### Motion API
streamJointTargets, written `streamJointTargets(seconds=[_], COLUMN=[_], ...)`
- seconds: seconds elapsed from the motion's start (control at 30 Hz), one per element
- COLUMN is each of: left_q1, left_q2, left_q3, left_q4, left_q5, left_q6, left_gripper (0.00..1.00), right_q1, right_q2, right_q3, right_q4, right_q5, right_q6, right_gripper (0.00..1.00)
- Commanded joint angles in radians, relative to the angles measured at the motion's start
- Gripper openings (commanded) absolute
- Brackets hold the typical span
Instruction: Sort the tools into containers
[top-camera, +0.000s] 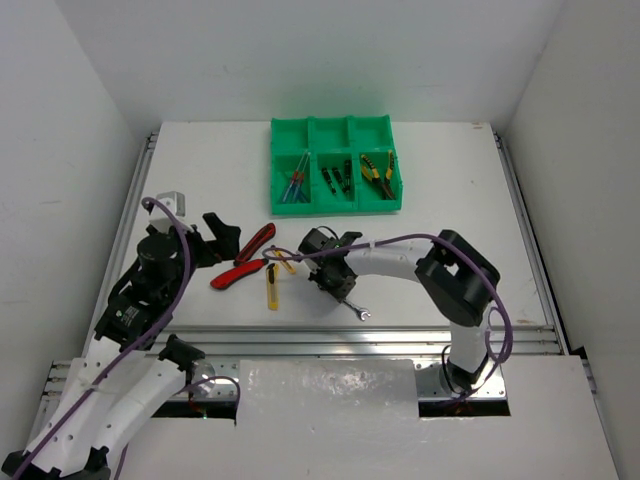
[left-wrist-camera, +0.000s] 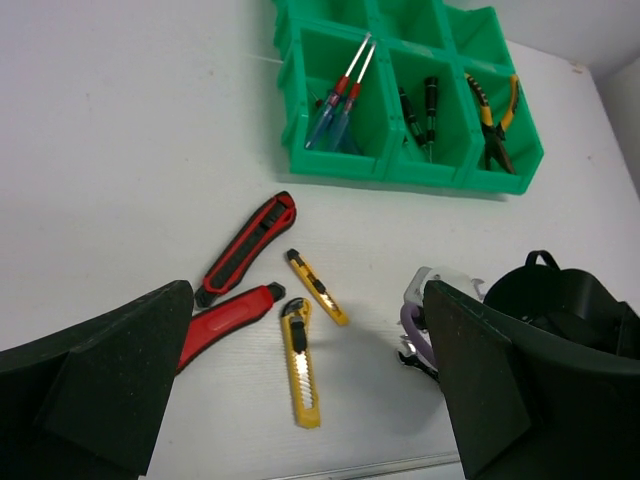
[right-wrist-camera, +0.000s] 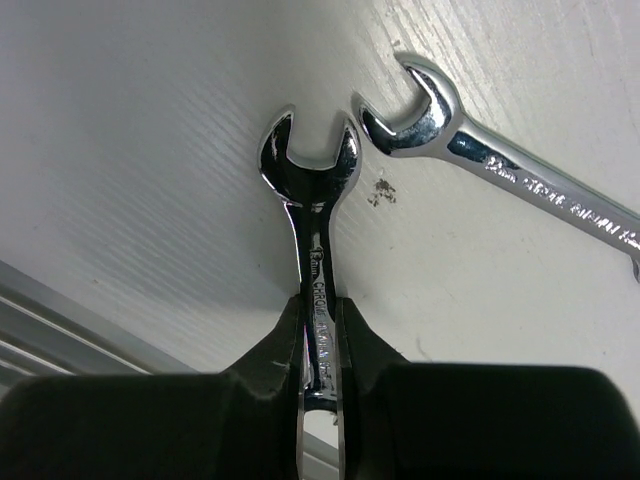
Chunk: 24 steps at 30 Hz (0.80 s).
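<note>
Near the middle of the table, toward its near edge: right gripper (right-wrist-camera: 318, 318), jaws drawn narrow and pinched on the shank of a silver wrench (right-wrist-camera: 310, 200), open-ended head projecting past the fingertips. Lifted or resting on the white table (top-camera: 450, 230): not discernible. Just right of that head: second wrench (right-wrist-camera: 500, 165), flat on the surface, its open end turned toward the first; contact between the two heads not discernible.

Left of the right gripper, loose on the table: four cutting tools.
- Far utility knife (left-wrist-camera: 250, 238), red and black, lying diagonally.
- Near utility knife (left-wrist-camera: 228, 318), mostly red, just beside the first, on its near left.
- Far box cutter (left-wrist-camera: 316, 287), yellow, right of the knives.
- Near box cutter (left-wrist-camera: 302, 365), yellow, just beside the far one, on its near side.

Left of these tools: left gripper (top-camera: 222, 240), jaws spread wide, holding nothing, black fingers (left-wrist-camera: 100, 385) framing the knives and cutters in the left wrist view.

At the far middle of the table, well apart from both grippers: green tray (top-camera: 335, 208), two rows of three compartments. Near row, left to right:
- blue-and-red screwdrivers (top-camera: 294, 186)
- dark screwdrivers (top-camera: 337, 178)
- yellow-handled pliers (top-camera: 376, 170)
</note>
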Motion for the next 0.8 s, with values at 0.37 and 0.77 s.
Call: streamJointTargets(seconds=[0.37,0.77], left_q1=[0.004,-0.217], left_q2=[0.026,0.243], left_q3=[-0.289,-0.501], left_q4=[0.343,1.129], left_q5=[0.335,0.414], left_q6=[-0.365,-0.476], left_gripper=[0.98,0.96], right_q1=[0.016,0.016], right_q2=[-0.277,-0.562], right_q3=[-0.165,-0.230], right_q4=[0.186,0.345], right_q5=[0.037,-0.063], right_q6=[0.090,0.146], right_gripper=[0.00,0.00])
